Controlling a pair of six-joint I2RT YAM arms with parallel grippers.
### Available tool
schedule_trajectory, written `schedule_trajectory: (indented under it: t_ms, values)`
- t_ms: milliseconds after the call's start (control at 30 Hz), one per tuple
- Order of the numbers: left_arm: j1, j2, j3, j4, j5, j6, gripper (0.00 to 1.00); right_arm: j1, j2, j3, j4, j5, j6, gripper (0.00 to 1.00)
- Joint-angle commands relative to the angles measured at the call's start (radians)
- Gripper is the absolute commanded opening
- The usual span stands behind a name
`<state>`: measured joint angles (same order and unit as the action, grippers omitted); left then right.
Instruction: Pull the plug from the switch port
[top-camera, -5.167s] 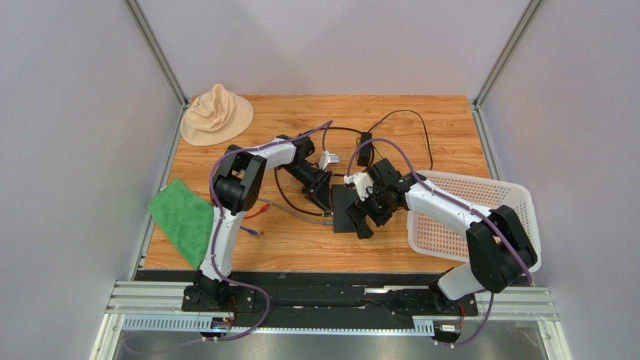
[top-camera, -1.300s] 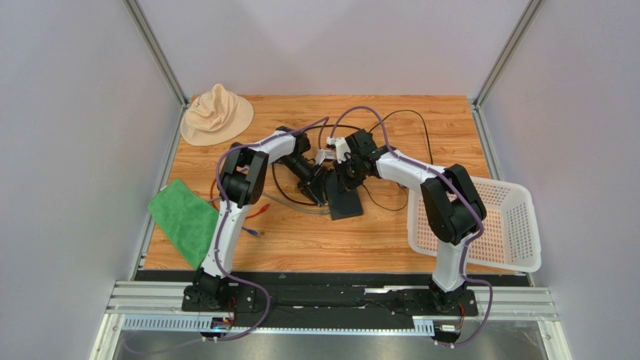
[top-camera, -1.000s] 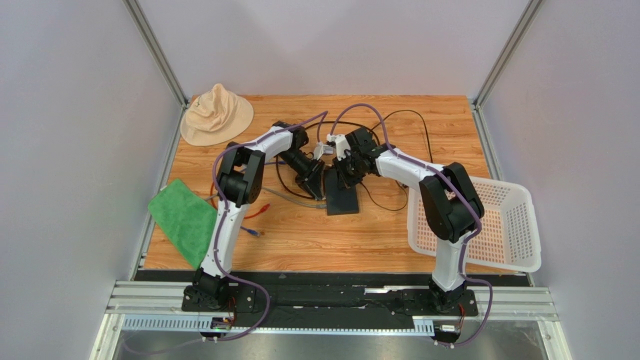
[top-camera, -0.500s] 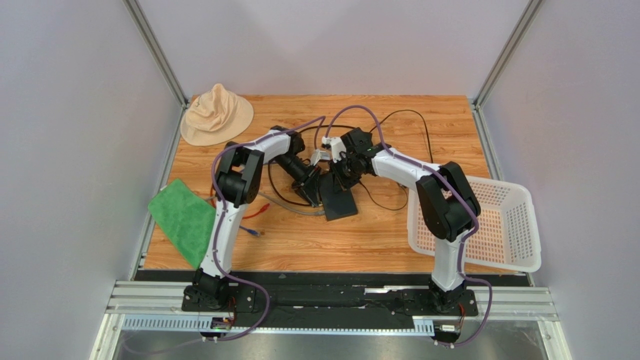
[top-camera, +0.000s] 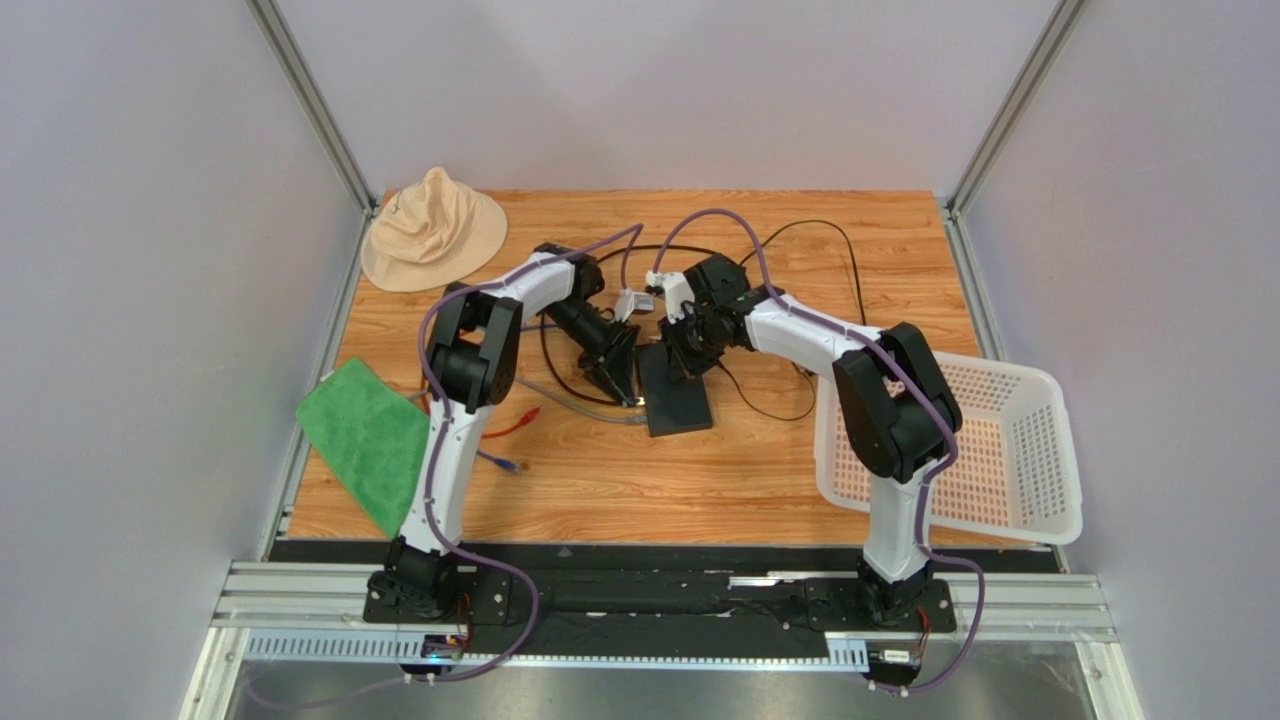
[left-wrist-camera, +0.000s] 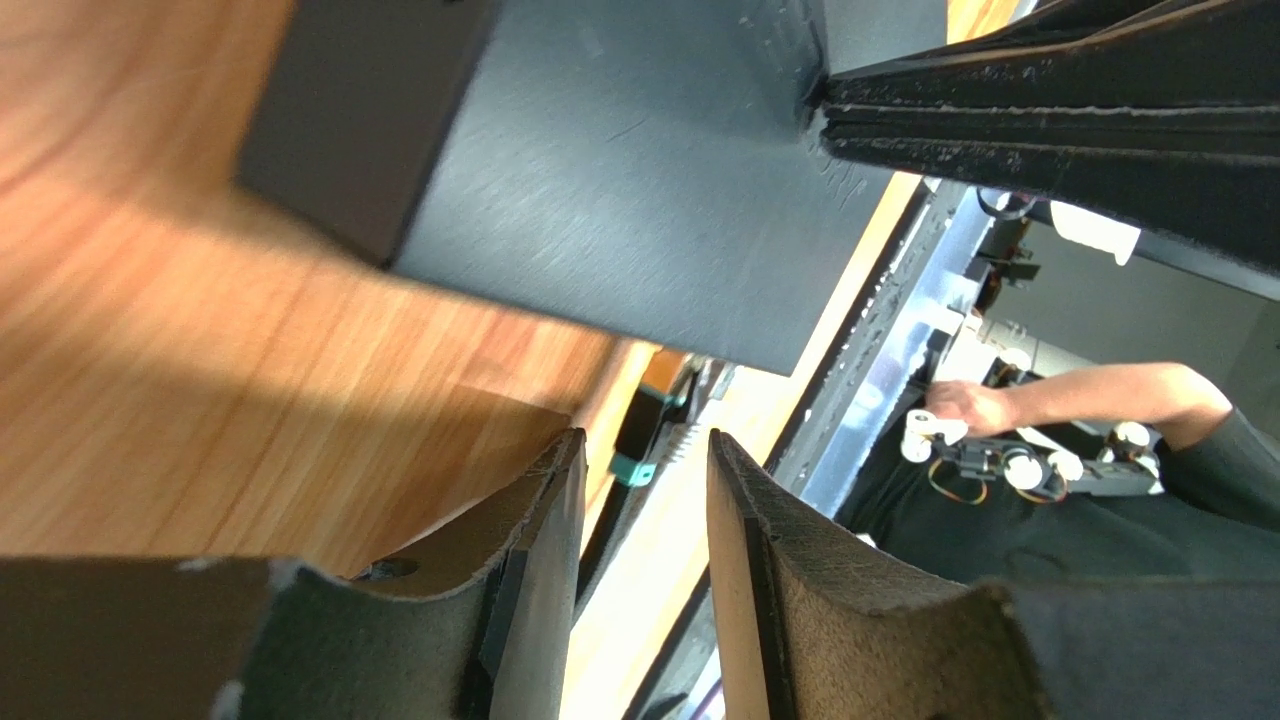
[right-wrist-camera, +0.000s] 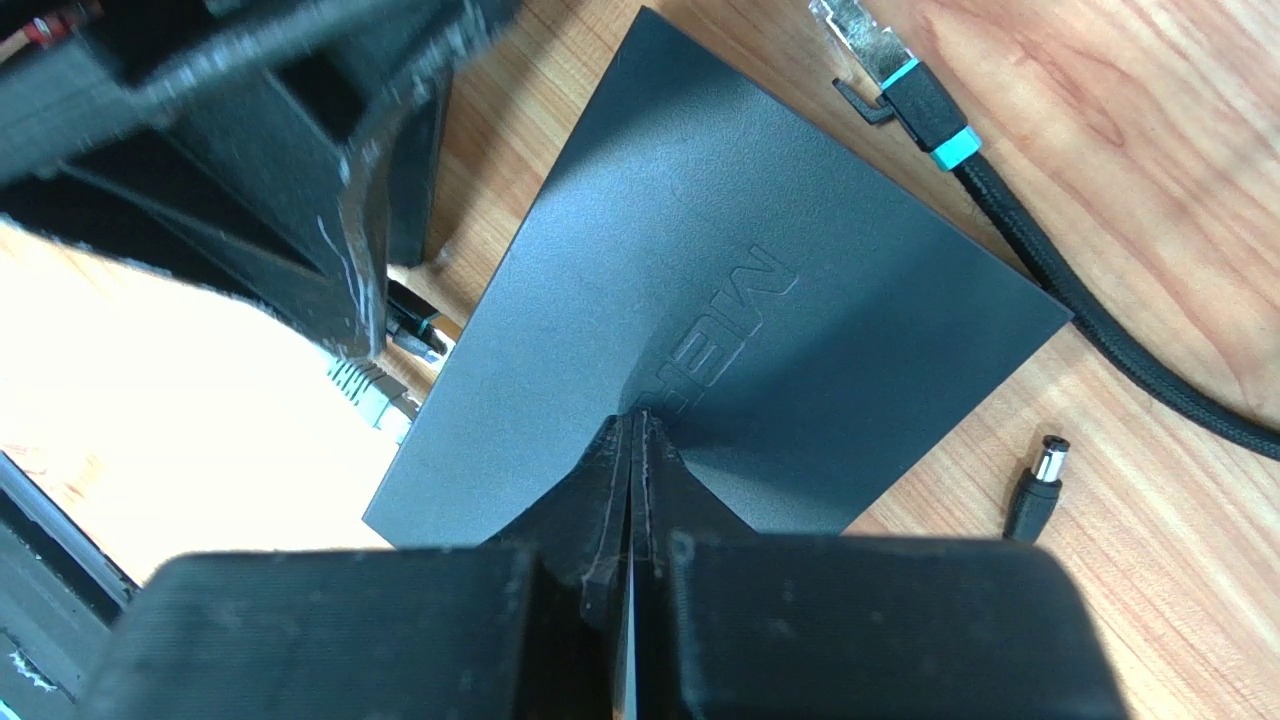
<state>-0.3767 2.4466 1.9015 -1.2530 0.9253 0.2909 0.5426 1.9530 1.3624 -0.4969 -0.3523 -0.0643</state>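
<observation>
The switch (top-camera: 679, 405) (right-wrist-camera: 751, 285) is a flat matte-black box lying mid-table. My right gripper (top-camera: 672, 356) (right-wrist-camera: 633, 422) is shut, its tips resting on the switch's top. My left gripper (top-camera: 619, 378) (left-wrist-camera: 643, 444) stands open just off the switch's (left-wrist-camera: 601, 165) left edge, with nothing between its fingers. In the right wrist view a grey plug (right-wrist-camera: 370, 389) and a black plug (right-wrist-camera: 409, 323) sit at that edge; whether either is seated in a port is not visible. A teal-banded plug (right-wrist-camera: 909, 87) on a braided black cable lies loose beyond the switch.
A barrel plug (right-wrist-camera: 1037, 477) lies on the wood next to the switch. A tan hat (top-camera: 431, 225) sits at the back left, a green cloth (top-camera: 365, 438) at the left edge, a white basket (top-camera: 962, 450) at the right. Thin black cable (top-camera: 819, 240) loops behind the arms.
My left gripper's jaws have parted and it has drawn back a little to the left. The right gripper has closed and is now on top of the switch, which has shifted slightly.
</observation>
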Motion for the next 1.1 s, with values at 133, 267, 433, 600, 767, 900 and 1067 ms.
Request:
schedule_trajectory:
  t_ms: [133, 267, 433, 600, 767, 900, 1067]
  values:
    - [-0.062, 0.038, 0.021, 0.029, 0.023, -0.045, 0.45, -0.016, 0.063, -0.063, -0.127, 0.099, -0.026, 0.00]
    - [-0.077, 0.064, 0.041, 0.032, 0.035, -0.056, 0.42, -0.015, 0.061, -0.072, -0.127, 0.096, -0.020, 0.00]
    - [-0.077, 0.068, 0.012, 0.049, 0.052, -0.071, 0.03, -0.015, 0.063, -0.077, -0.127, 0.098, -0.011, 0.00]
    - [-0.061, 0.046, -0.025, -0.011, 0.055, -0.023, 0.00, -0.015, 0.052, -0.095, -0.129, 0.102, -0.011, 0.00]
    - [-0.022, -0.008, -0.107, -0.006, 0.015, 0.020, 0.00, -0.015, 0.044, -0.108, -0.124, 0.107, -0.005, 0.00]
    - [-0.019, -0.007, -0.044, -0.072, -0.034, 0.082, 0.00, -0.015, 0.044, -0.108, -0.127, 0.107, -0.003, 0.00]
    - [-0.016, -0.095, -0.292, 0.021, -0.109, 0.129, 0.00, -0.015, 0.055, -0.105, -0.137, 0.110, 0.004, 0.00]
